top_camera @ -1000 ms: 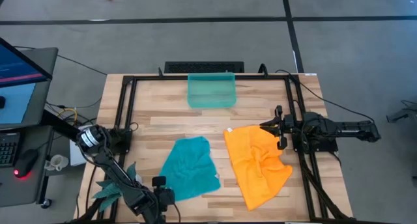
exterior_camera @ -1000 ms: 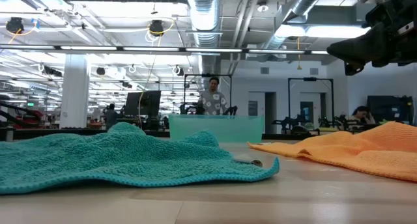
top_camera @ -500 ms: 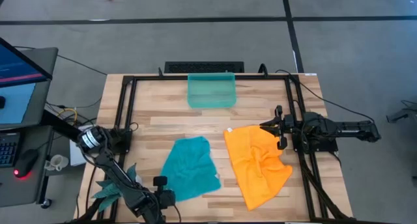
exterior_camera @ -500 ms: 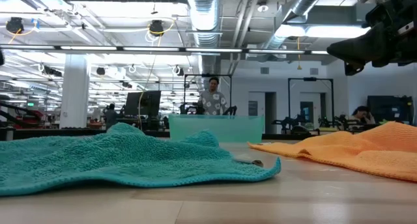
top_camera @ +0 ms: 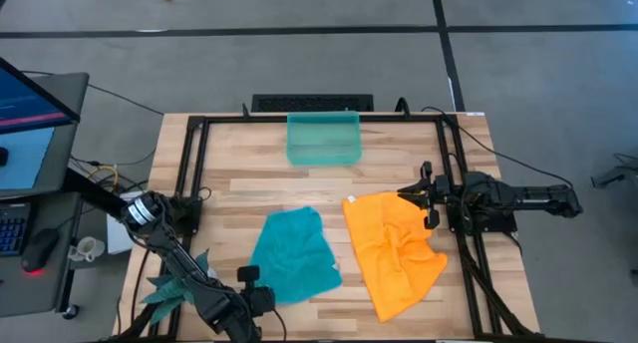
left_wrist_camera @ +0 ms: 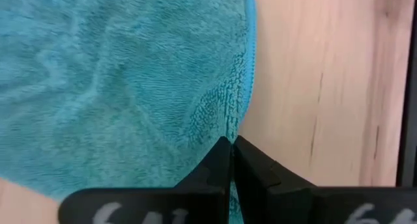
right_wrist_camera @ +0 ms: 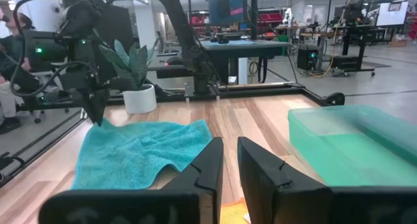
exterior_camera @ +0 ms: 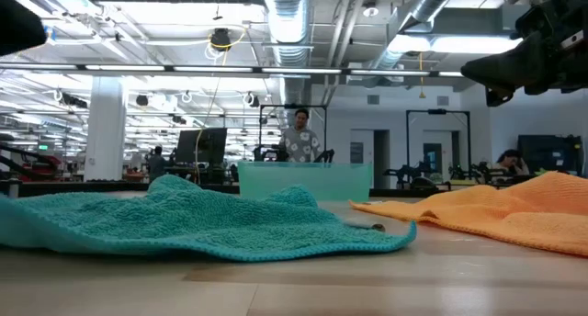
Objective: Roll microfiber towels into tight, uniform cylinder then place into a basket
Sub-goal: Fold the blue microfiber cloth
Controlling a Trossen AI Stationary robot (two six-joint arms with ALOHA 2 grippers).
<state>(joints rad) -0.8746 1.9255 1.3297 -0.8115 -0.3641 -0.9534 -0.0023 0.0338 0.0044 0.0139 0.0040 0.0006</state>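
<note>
The teal-blue towel [top_camera: 291,253] lies crumpled on the table near the front edge, left of the bright orange towel [top_camera: 394,251], which lies flat with some wrinkles. The translucent teal-green basket [top_camera: 323,140] stands at the far edge. My left gripper [top_camera: 250,281] is at the teal towel's near left edge, shut on it [left_wrist_camera: 231,146]. My right gripper [top_camera: 414,194] hovers over the orange towel's far right edge, its fingers [right_wrist_camera: 229,149] close together and holding nothing. My left gripper pinches the teal towel's hemmed edge [left_wrist_camera: 242,120] between its two fingers, near the towel's near left corner. The fingers come from above, pointing down. The low view shows that edge raised a little [exterior_camera: 37,226]; the rest of the towel lies slack on the table.
A teal spiky plant figure [top_camera: 171,285] in a white pot stands at the near left corner, beside my left arm. A black frame [top_camera: 194,164] runs along the table's sides. Bare wood lies between the towels and the basket. People stand in the room beyond.
My left gripper has moved a little toward the table's right edge, holding the teal towel's edge. The towel has slid that way and bunched slightly; its near left edge has come up off the table, while the orange towel has stayed put.
</note>
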